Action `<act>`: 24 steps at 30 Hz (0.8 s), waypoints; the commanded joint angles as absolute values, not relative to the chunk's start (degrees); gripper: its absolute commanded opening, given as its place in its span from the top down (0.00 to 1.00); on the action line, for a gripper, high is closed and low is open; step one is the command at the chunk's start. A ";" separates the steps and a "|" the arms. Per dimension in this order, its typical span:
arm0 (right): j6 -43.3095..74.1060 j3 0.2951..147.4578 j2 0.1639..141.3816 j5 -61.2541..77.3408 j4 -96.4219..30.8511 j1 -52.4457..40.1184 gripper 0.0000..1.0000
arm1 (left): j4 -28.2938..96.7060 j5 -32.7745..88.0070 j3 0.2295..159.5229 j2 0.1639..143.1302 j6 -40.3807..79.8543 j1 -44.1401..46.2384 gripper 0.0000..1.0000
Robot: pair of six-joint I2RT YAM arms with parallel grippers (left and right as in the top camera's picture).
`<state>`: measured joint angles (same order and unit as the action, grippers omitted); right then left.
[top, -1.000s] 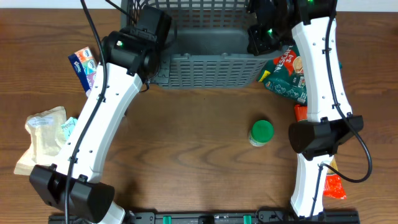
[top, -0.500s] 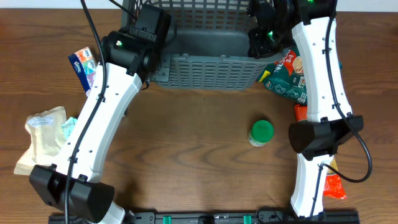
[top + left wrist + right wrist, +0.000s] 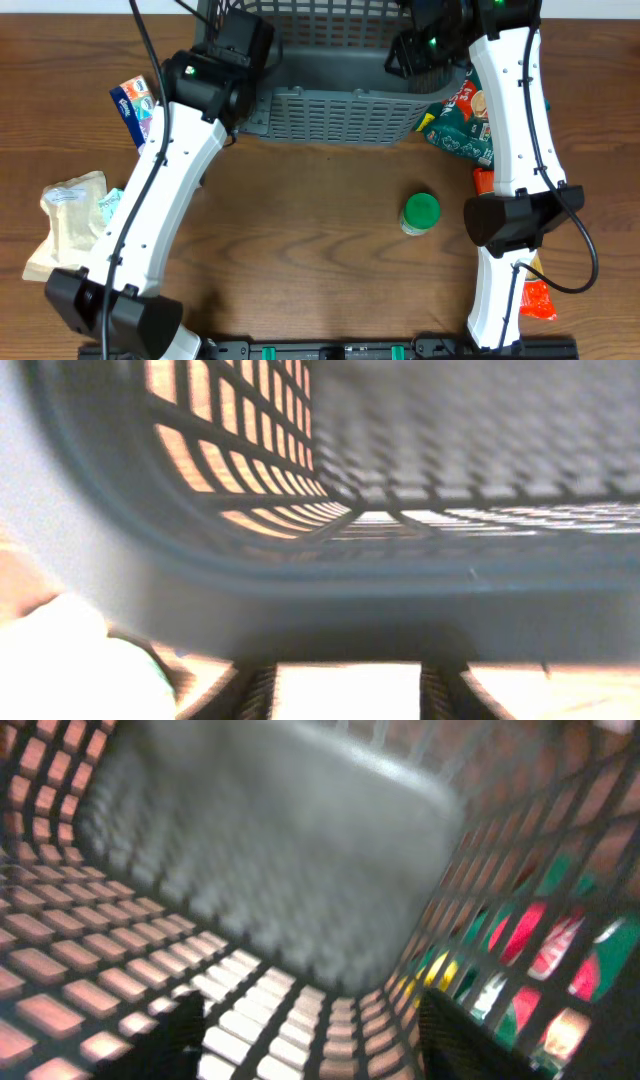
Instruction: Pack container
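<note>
The container (image 3: 330, 115), a dark grey slotted basket, lies at the table's far edge with its long lattice wall facing me. My left gripper (image 3: 348, 695) is at its left end. Its fingers (image 3: 255, 695) stand apart just short of the thick rim (image 3: 400, 575), with bare table between them. My right gripper (image 3: 415, 50) is at the basket's right end. In the right wrist view it (image 3: 320, 1040) is half open, facing the lattice and the solid floor (image 3: 280, 870), and holds nothing.
A green-lidded jar (image 3: 420, 212) stands mid-table right. A green snack bag (image 3: 460, 120) lies against the basket's right end, with a red item (image 3: 483, 180) and an orange packet (image 3: 537, 298) near the right arm. On the left lie a blue packet (image 3: 135, 105) and a beige pouch (image 3: 65, 215).
The basket shifted slightly on the table. The right gripper has opened at the basket's right end. The left arm has barely moved.
</note>
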<state>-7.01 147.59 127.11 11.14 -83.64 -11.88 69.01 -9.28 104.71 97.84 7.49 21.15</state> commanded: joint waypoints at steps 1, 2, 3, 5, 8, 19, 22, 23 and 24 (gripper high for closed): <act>-7.84 148.55 126.23 10.31 -79.77 -12.29 0.27 | 69.43 -9.96 105.08 92.77 7.53 20.80 0.46; -7.81 148.70 126.19 10.31 -77.91 -12.29 0.17 | 69.78 -9.96 105.08 91.48 7.53 20.80 0.33; -7.81 149.21 126.08 10.33 -76.66 -12.32 0.14 | 70.04 -9.96 105.08 90.56 7.53 20.80 0.26; -7.84 151.11 125.89 10.33 -75.11 -12.32 0.05 | 70.63 -10.00 105.08 88.31 7.55 20.78 0.01; -8.25 156.88 124.88 10.33 -74.98 -12.32 0.01 | 70.96 -10.59 105.08 84.75 7.60 20.78 0.01; 14.06 166.52 113.25 -14.96 -81.78 -4.12 0.01 | 77.28 -20.58 105.08 78.78 15.25 15.53 0.01; 24.60 166.52 111.85 -13.98 -88.97 4.36 0.01 | 77.54 -20.60 105.08 78.08 18.09 9.32 0.01; 26.48 166.50 111.87 -11.94 -90.89 7.42 0.01 | 77.36 -20.36 105.08 78.00 18.39 7.16 0.01; 27.00 166.32 112.14 -8.97 -92.31 10.63 0.01 | 77.19 -19.90 105.08 78.00 18.37 4.97 0.01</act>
